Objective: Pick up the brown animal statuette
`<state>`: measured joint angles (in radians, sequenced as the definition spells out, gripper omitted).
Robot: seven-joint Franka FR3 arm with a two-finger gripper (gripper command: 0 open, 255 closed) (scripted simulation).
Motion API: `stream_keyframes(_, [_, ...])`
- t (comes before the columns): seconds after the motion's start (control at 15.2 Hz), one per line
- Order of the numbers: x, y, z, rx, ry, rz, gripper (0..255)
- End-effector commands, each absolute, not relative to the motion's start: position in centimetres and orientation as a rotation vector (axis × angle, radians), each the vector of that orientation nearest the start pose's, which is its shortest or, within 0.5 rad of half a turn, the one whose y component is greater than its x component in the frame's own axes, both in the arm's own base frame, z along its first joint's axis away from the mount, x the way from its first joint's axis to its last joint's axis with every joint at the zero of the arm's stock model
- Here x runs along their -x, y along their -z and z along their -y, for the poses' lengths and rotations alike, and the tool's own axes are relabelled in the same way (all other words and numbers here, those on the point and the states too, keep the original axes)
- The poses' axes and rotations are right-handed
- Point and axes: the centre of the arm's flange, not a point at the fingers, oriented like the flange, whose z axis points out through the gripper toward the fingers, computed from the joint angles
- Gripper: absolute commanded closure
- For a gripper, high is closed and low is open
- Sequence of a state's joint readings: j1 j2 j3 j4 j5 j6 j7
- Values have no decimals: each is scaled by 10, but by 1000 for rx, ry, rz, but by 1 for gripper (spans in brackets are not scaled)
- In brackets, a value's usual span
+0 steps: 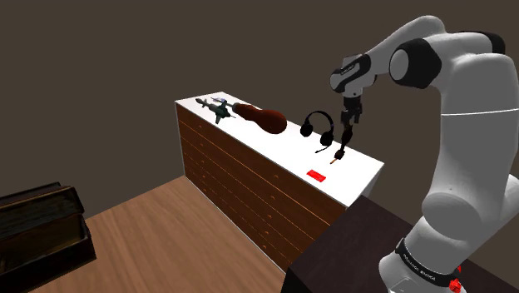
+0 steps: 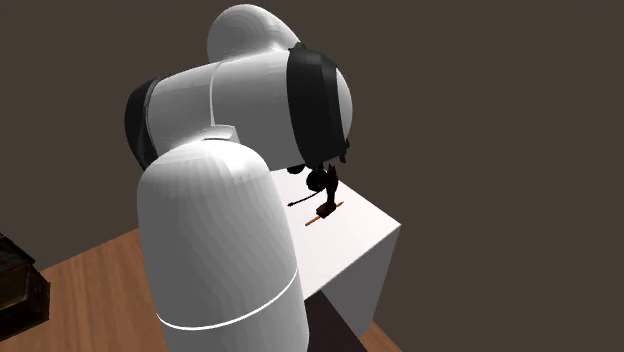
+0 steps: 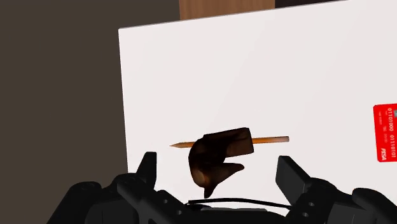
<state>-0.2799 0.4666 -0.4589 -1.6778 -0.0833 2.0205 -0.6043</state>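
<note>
Arm reaches from the stand (image 1: 358, 241) over a white-topped dresser (image 1: 241, 191) with wooden drawer fronts. Gripper (image 1: 343, 140) points down at the end of the top (image 3: 254, 76) nearest the stand.

Fingers (image 3: 147, 167): spread wide, one on either side of the statuette (image 3: 219, 153), with white top visible in both gaps. No contact seen and nothing held.

Statuette: small, dark brown, glossy. It sits on the white top directly under the gripper, between the two fingers. An orange pencil (image 3: 270, 139) lies flat on the top and passes behind the statuette, its ends showing on both sides. Whether the two touch cannot be told.

Other items on the top:
- Red card (image 3: 384, 132), flat, near the statuette but apart from it. In the shoulder view it lies lower and to the left.
- Black headphones (image 1: 318, 126), just to the left of the gripper in the shoulder view. A thin black cord (image 3: 235, 202) runs along close to the fingers' base in the wrist view.
- Long reddish-brown object (image 1: 264, 119), further left.
- Small dark green item (image 1: 215, 108) at the far end, kind unclear.

Surroundings: wood floor (image 1: 166, 241), plain dark walls, and a dark chest (image 1: 42, 225) at the shoulder view's lower left.
</note>
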Motion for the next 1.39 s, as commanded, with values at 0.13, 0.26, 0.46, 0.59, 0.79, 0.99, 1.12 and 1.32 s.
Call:
stream_keyframes(0.13, [-505,-330,424,3284,-387,-98,0])
stream_keyframes(0.26, [-505,-327,424,3284,-387,-98,0])
stream_keyframes(0.46, [-504,-326,423,3284,-387,-98,255])
stream_keyframes(0.59, [-504,-326,423,3284,-387,-98,255])
stream_keyframes(0.79, [-504,-326,423,3284,-387,-98,255])
stream_keyframes(0.99, [-505,-327,424,3284,-387,-98,255])
stream_keyframes(1.12, [-504,-337,424,3284,-387,-98,255])
stream_keyframes(1.32, [-505,-353,424,3284,-387,-98,255])
